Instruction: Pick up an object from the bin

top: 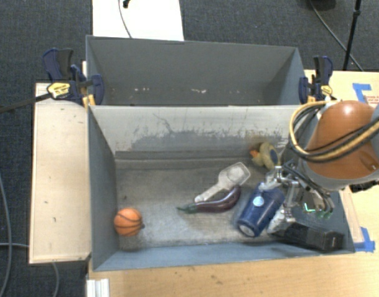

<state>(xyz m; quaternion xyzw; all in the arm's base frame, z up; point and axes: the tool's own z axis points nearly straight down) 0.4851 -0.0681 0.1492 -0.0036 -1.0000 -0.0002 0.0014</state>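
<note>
Gripper [287, 204] is seen low at near right, just beside blue cylinder [256, 213] lying on the bin [158, 184] floor. Grip state cannot be told. Nothing is judged lifted; grasp and lift are left.

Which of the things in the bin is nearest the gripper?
The dark blue cylinder, just beside the gripper at the right side of the bin. The purple eggplant lies further left, and the orange ball sits far left.

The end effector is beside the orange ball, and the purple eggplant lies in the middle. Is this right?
Not quite: the camera view shows the end effector beside the blue bottle, not the orange ball; the purple eggplant does lie in the middle.
</note>
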